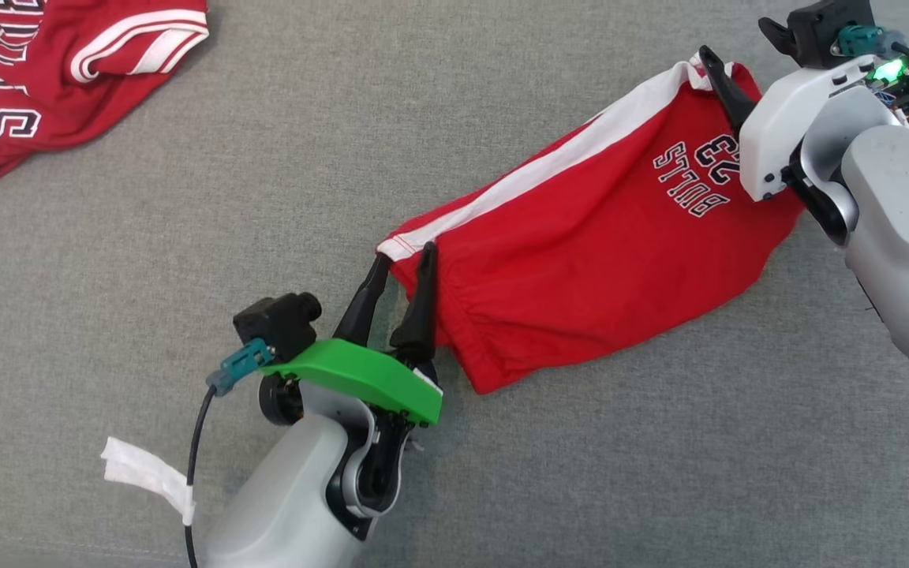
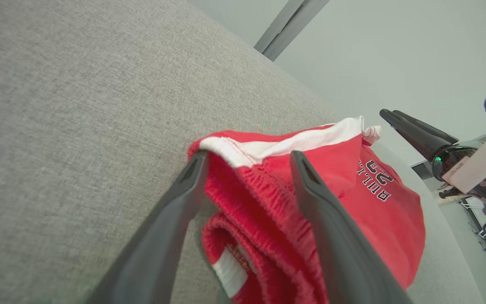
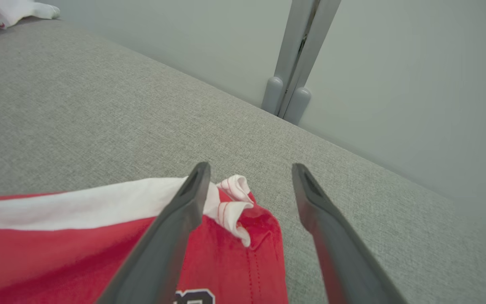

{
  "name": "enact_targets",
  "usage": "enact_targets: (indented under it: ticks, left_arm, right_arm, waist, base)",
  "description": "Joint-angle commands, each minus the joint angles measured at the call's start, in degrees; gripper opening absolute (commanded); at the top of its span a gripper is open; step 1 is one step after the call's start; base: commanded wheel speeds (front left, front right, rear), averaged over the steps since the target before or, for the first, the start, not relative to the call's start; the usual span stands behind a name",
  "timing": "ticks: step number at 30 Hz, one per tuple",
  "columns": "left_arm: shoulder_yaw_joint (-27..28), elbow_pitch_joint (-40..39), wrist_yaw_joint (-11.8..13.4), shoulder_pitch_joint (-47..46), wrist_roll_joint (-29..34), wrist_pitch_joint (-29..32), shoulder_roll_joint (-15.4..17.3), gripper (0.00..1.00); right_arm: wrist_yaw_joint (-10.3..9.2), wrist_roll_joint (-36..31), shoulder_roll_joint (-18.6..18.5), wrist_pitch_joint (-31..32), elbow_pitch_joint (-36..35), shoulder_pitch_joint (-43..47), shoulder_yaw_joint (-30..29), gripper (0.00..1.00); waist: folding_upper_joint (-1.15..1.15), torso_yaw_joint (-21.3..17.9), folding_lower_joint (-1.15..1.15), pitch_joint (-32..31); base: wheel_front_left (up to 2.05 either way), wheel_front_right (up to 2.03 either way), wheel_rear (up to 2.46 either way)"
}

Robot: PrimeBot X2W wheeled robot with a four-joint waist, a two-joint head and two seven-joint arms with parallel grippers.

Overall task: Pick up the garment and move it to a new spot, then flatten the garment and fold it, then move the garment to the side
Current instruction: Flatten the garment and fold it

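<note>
Grey woven cloth is covering the tabletop (image 1: 186,237), and a pale wall (image 3: 395,63) is rising behind it. The garment (image 1: 596,252), a pair of red shorts with a white side stripe, is lying folded along a diagonal in the right half of the head view, stretching from one arm to the other. The left claw (image 1: 405,254) is standing released, its fingers straddling the elastic waistband corner. The right claw (image 3: 250,166) is likewise released, spread around the white-trimmed hem corner. Working at opposite ends like this probably served to keep the fold straight and taut until the release. The print (image 1: 695,170) on the leg is reading "BULLS 23", upside down to the head camera. A second red garment (image 1: 68,79) at the far left corner is showing similar block letters, only partly legible.
</note>
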Motion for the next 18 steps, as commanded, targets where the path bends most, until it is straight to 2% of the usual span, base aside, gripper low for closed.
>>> enact_targets:
  ticks: [1, 4, 10, 18]
  left_arm:
    - [0.46, 0.12, -0.08, 1.04, 1.33, -0.16, 0.61, 1.00]
    - [0.93, 0.22, -0.40, 2.90, 2.19, -0.16, 1.50, 1.00]
    - [1.63, -1.10, 0.50, 6.66, 3.77, -0.10, 3.80, 1.00]
    - [6.13, -6.37, 2.45, 10.72, 10.28, -0.10, 6.04, 1.00]
  right_arm:
    - [-0.09, 0.66, -0.24, -0.89, 0.74, -0.46, 0.34, 1.00]
    - [-0.09, 1.78, -0.51, -2.15, 1.69, -0.16, 1.02, 1.00]
    - [-0.09, 4.07, -1.90, -3.66, 3.05, 1.67, 2.40, 1.00]
    - [-0.09, 8.13, -4.43, -1.47, 4.66, 5.28, 4.39, 1.00]
  waist:
    - [0.00, -0.39, 0.00, -0.85]
    - [0.00, -0.71, 0.00, -1.92]
    - [0.00, -0.92, 0.00, -4.40]
    - [0.00, -0.20, 0.00, -5.48]
  base:
    - [0.00, 0.00, 0.00]
    - [0.00, 0.00, 0.00]
    - [0.00, 0.00, 0.00]
    - [0.00, 0.00, 0.00]
